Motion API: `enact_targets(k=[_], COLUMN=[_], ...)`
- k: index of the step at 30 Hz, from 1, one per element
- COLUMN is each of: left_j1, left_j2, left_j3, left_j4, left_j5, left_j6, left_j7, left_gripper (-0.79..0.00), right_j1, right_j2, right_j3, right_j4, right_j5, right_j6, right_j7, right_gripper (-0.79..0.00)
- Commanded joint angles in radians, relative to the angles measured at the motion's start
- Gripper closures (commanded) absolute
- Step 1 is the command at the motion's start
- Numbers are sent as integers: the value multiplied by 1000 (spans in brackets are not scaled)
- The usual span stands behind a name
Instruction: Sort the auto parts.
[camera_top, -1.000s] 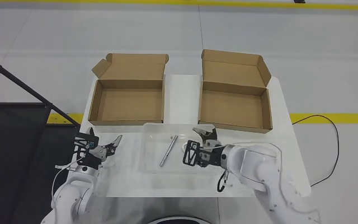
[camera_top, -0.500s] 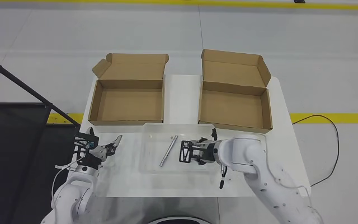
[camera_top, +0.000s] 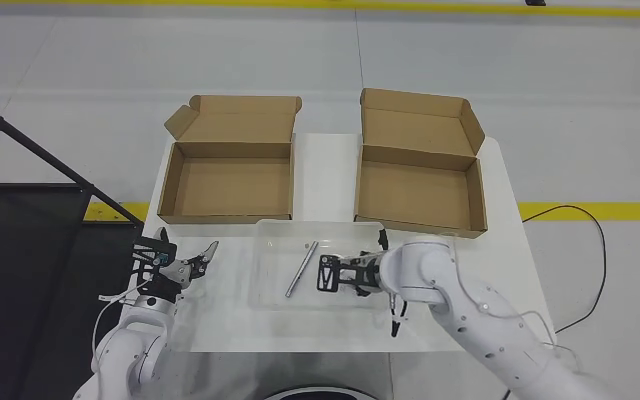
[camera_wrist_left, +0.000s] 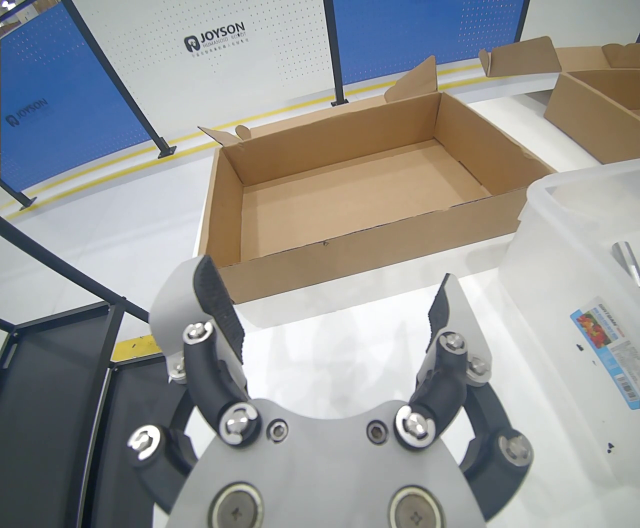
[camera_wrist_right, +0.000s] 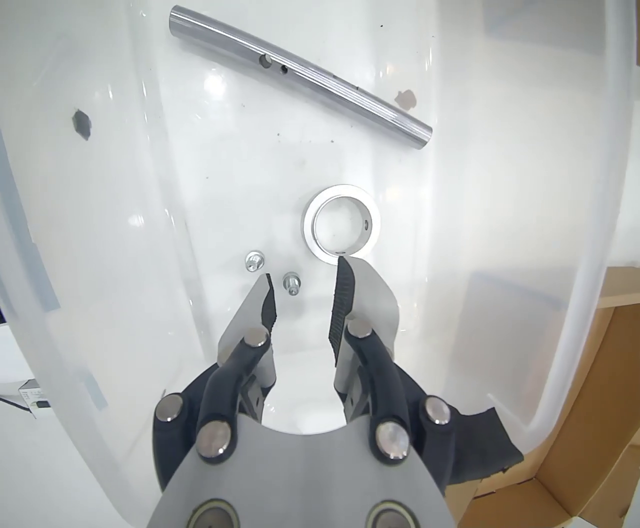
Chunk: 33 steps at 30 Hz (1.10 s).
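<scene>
In the right wrist view, the fingers of the right gripper (camera_wrist_right: 305, 272) are seen a little way apart and holding nothing. A small bolt (camera_wrist_right: 291, 283) is seen between their tips, a second bolt (camera_wrist_right: 254, 261) just beside it, a metal ring (camera_wrist_right: 341, 230) by one tip and a long metal rod (camera_wrist_right: 300, 75) farther off, all lying in the clear bin (camera_wrist_right: 595, 225). In the left wrist view, the fingers of the left gripper (camera_wrist_left: 325, 300) are seen wide apart and empty over the white table (camera_wrist_left: 340, 350), near one open cardboard box (camera_wrist_left: 350, 200), and in the top view a second cardboard box (camera_top: 415, 195) is seen behind the bin's other end.
</scene>
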Motion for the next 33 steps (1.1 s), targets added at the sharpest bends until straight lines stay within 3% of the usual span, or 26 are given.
enact_targets(k=[1,9,22,27,29,31,33], left_j1=[0,0,0,0,0,0,0], left_j2=[0,0,0,0,0,0,0], left_j3=[0,0,0,0,0,0,0], left_j4=[0,0,0,0,0,0,0], left_j5=[0,0,0,0,0,0,0], left_j6=[0,0,0,0,0,0,0], left_j7=[0,0,0,0,0,0,0], left_gripper=[-785,-785,-785,-785,-785,-785,-785], right_j1=[16,44,52,57,60,63,66], right_j2=[11,30,24,16,13,10,8], right_j3=[-20,-49,-71,-85,-88,-91,-94], right_j4=[-2,7,31,52,61,69,76], right_j5=[18,65,56,45,48,52,56], right_j6=[10,35,50,54,54,50,46], right_j7=[9,35,9,-7,-9,-10,-9], right_gripper=[-296,-228,-292,-246,-191,-80,-65])
